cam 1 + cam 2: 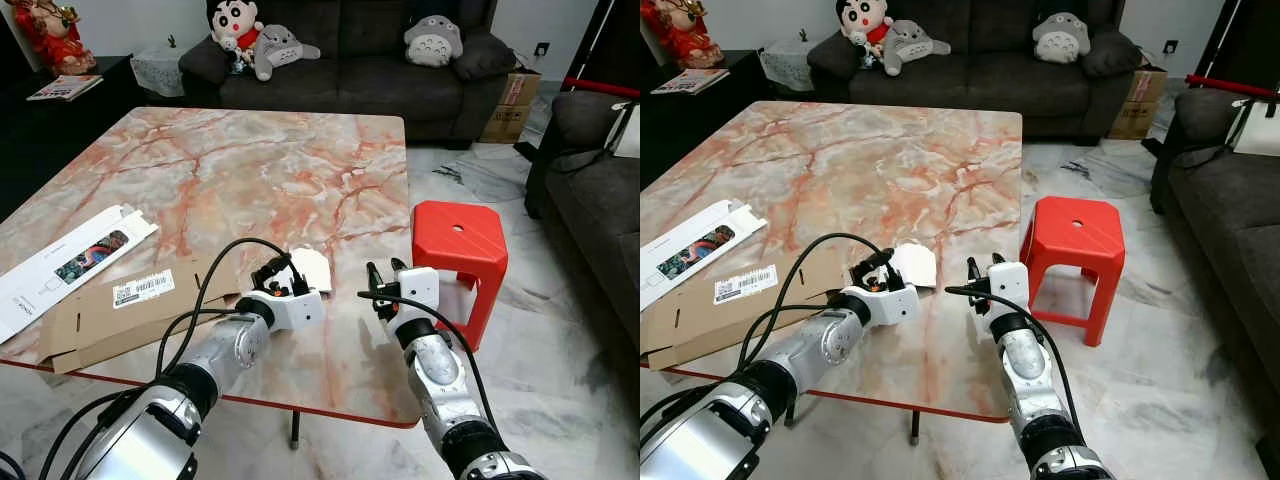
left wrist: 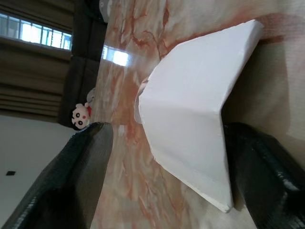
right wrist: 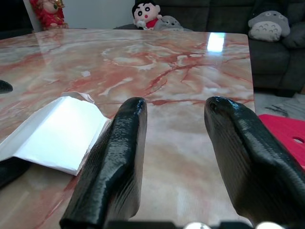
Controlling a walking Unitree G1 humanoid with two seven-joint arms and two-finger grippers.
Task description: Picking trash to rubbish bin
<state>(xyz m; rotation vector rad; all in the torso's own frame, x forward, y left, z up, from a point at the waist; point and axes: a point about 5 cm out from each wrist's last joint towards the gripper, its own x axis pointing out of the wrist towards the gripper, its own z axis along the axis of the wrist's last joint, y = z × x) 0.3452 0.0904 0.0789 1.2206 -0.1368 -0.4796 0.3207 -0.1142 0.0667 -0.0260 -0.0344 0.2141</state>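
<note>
Your left tool (image 1: 283, 272) stood wide around the folded white card (image 2: 190, 114) on the desk (image 1: 270, 160); light, stiff; grip its creased edge. Right tool (image 1: 382, 283) wide, empty.

Head stereo pair looking down, wrist cameras close, sharing marble table (image 1: 300, 170)

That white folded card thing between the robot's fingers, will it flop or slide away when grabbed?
The white folded card looks thin and creased, so it is probably light and would likely bend if squeezed. It lies on a glossy marble table, so it may slide if nudged. The left gripper stands open on either side of it, which should help.
</note>
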